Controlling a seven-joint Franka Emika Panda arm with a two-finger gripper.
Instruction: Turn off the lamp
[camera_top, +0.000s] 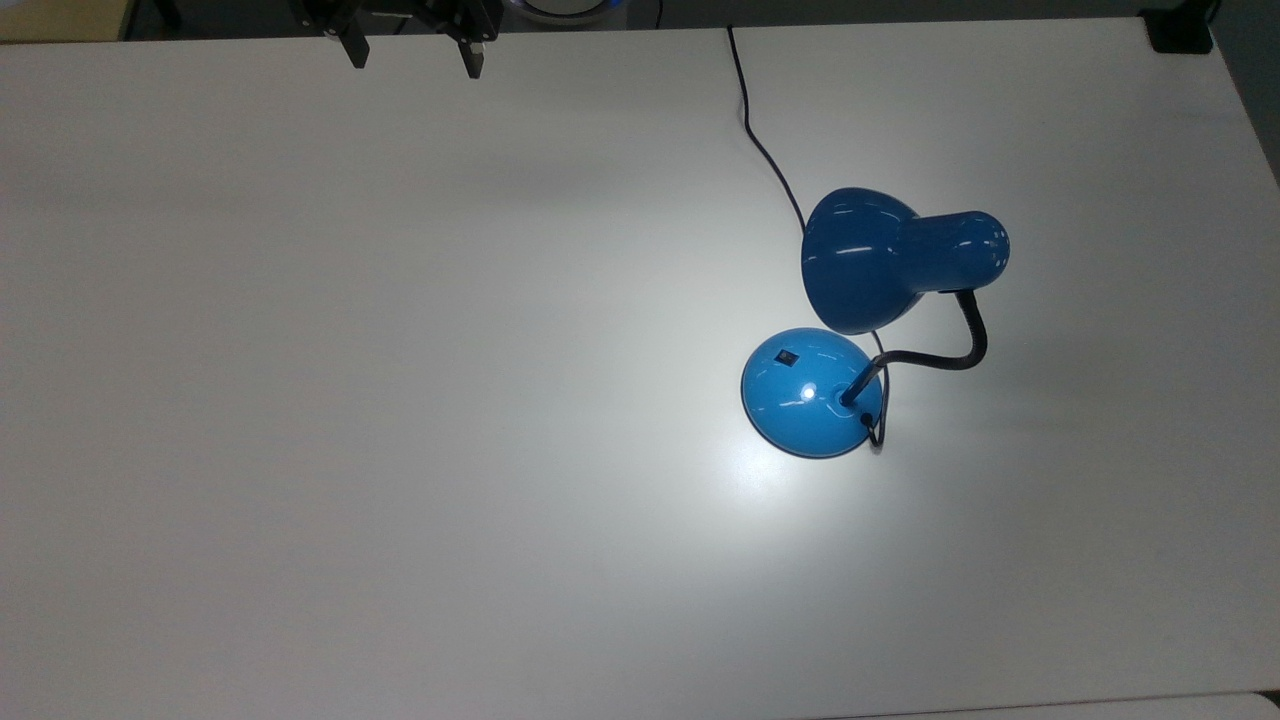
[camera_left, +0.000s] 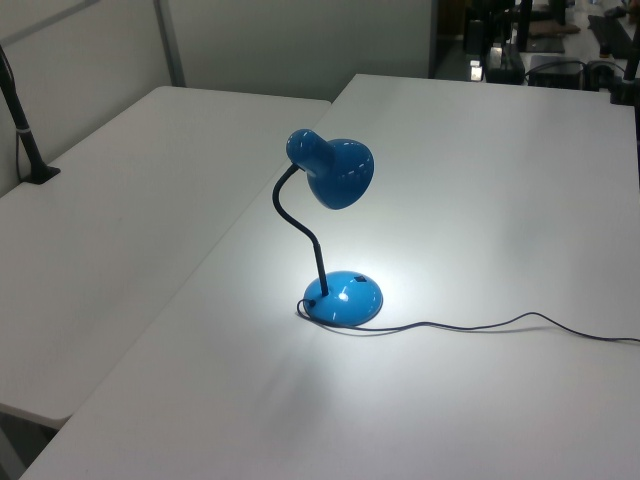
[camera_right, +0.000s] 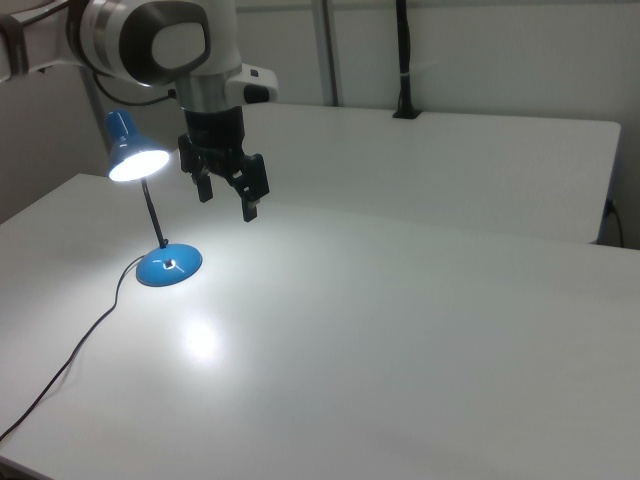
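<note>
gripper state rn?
Gripper: open, holding nothing, up in the air, apart from the lit glossy blue desk lamp.

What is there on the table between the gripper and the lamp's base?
Nothing: in the top view, bare white table separates the open gripper from the lamp base.

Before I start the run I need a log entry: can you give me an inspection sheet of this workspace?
Surface: white table, bare, bright pool of light around the lamp base.
Job's things: blue lamp upright and lit; black switch on its base.
Clutter: nothing seen.
Grippers: gripper open, in the air, apart from the lamp.
Cables: black cord trails from the base across the table.
Surroundings: neighbouring white tables, black post.
</note>
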